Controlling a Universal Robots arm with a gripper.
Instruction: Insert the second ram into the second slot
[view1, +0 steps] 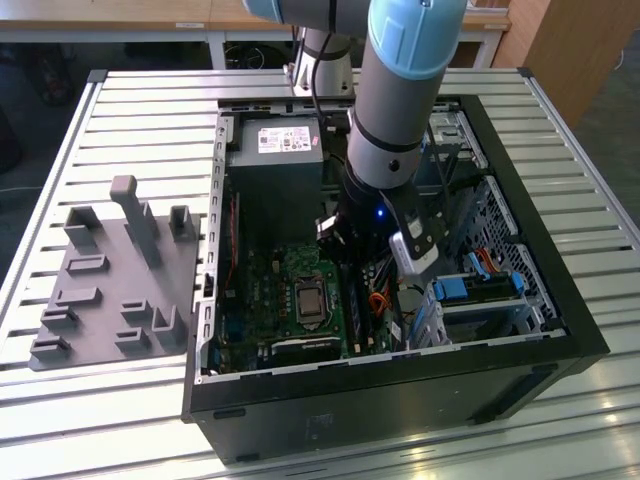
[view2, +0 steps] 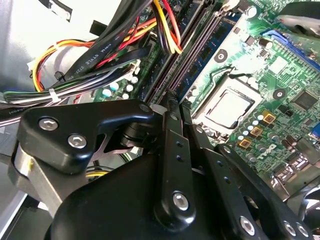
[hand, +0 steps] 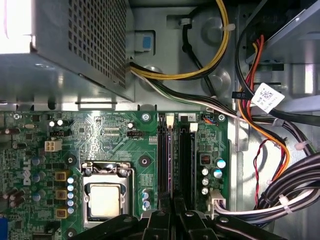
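The black metal gripper hangs low inside the open black computer case, its fingers drawn together right over the long dark RAM slots on the glossy green motherboard; I cannot tell whether the second ram sits between them. Near it lie the square silver CPU socket, bundled cables, and the perforated grey power supply.

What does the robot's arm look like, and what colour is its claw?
The arm is a thick grey tube with light blue caps at its joints and a black ring band lower down. Near its wrist a small blue light glows, and a silver and black camera block sticks out beside it. In both wrist views the claw is made of black bars joined by shiny silver screws.
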